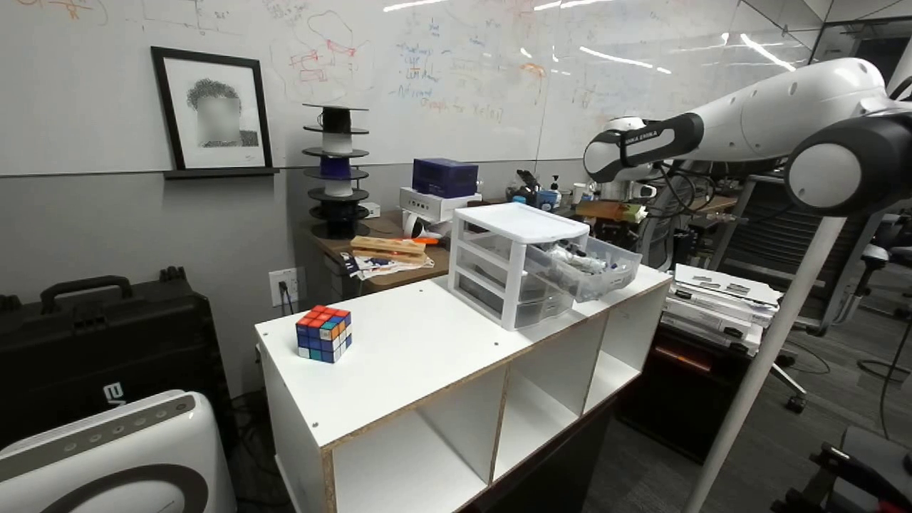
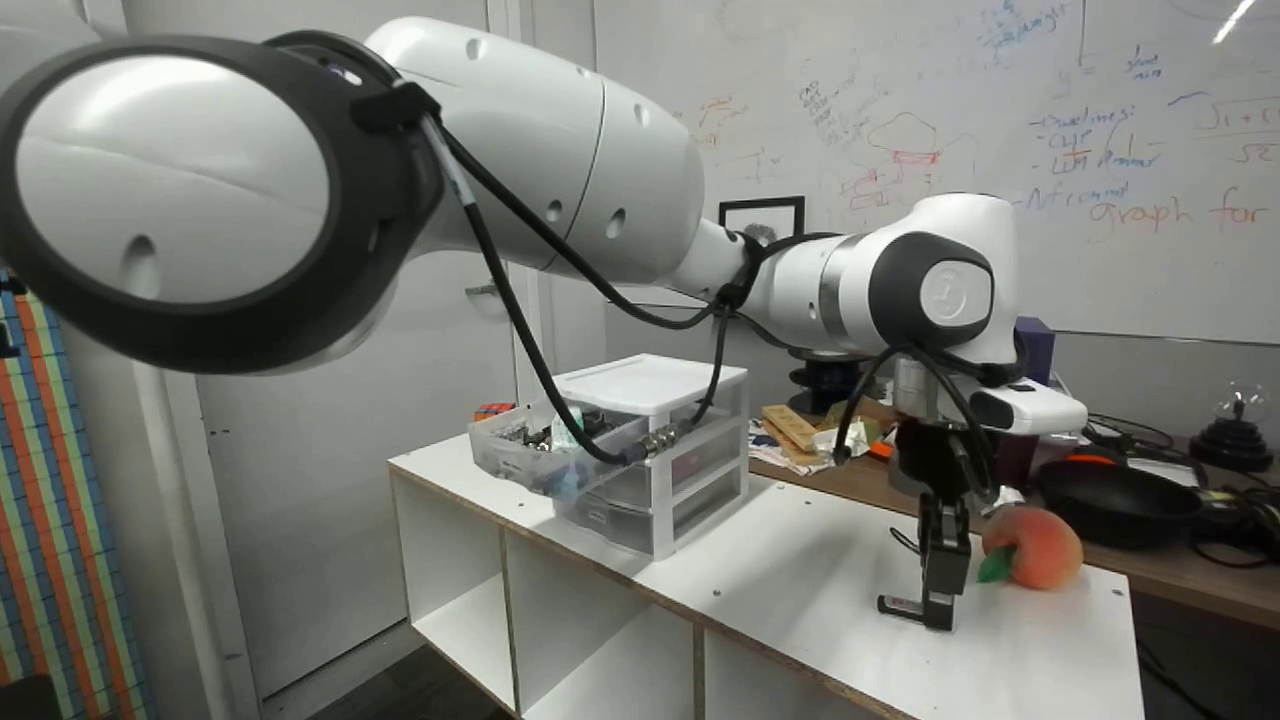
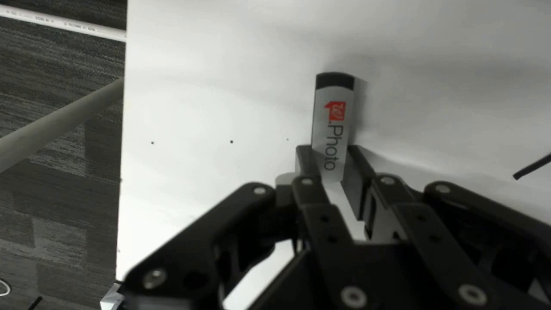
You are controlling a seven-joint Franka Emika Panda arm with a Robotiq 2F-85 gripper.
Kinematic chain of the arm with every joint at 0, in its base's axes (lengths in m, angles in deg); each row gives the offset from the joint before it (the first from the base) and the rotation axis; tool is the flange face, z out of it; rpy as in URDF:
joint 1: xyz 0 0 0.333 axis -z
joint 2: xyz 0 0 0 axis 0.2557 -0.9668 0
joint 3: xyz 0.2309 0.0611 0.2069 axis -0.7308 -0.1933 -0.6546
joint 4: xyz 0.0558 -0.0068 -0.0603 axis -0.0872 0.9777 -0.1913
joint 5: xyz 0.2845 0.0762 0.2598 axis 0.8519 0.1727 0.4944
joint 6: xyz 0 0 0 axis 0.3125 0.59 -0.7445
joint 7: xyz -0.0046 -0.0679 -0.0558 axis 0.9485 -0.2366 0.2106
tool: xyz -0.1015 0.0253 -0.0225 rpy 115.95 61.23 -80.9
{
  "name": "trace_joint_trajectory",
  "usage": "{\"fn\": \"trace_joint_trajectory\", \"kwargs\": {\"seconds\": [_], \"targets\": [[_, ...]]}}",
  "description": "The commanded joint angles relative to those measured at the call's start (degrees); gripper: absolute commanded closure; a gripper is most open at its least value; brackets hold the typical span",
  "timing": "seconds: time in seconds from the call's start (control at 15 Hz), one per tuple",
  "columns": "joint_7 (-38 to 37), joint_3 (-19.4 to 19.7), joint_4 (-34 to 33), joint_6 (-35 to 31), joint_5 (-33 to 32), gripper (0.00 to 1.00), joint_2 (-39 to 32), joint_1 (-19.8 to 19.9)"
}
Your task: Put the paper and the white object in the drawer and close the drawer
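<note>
My claw (image 3: 330, 157) is pinching the stick (image 3: 333, 125) by one end, fingers (image 3: 360, 165) flush on both long sides. Stick: slim, flat, pale grey-white body, black cap on the outer end, red logo, dark "Photo" printed lengthwise. It's low over the surface (image 3: 193, 107); can't tell if it's touching or slightly lifted. Its inner end sits between my fingers and is blurry. In an exterior view the stick (image 2: 898, 606) is just a small dark bar with a pale label poking out by the fingertips, lettering too small to read.

Dark strip (image 3: 531, 167) is cut off by the wrist view's edge, can't identify it.

Peach (image 2: 1035, 545) just beside my claw, green leaf, soft focus.

Farther: chest (image 1: 524, 222), white frame, same surface. Its top drawer (image 1: 602, 283) is pulled out, translucent, loaded with a jumble of small dark and clear bits; single pieces hard to make out. In an exterior view my cable (image 2: 505, 300) crosses in front of that drawer.

Farthest: cube (image 1: 324, 333), opposite end of the surface, past the chest.
</note>
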Motion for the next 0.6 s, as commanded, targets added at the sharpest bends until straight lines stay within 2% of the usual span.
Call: {"fn": "trace_joint_trajectory", "kwargs": {"seconds": [0.0,0.33,0.53], "targets": [[6.0,-0.3,2.6,1.1,-0.3,0.95,5.1,0.6],[13.8,-0.4,7.1,0.1,-0.1,0.95,13.7,1.6],[21.3,-0.5,11.7,-0.8,-1.0,0.95,19.8,0.6]]}}
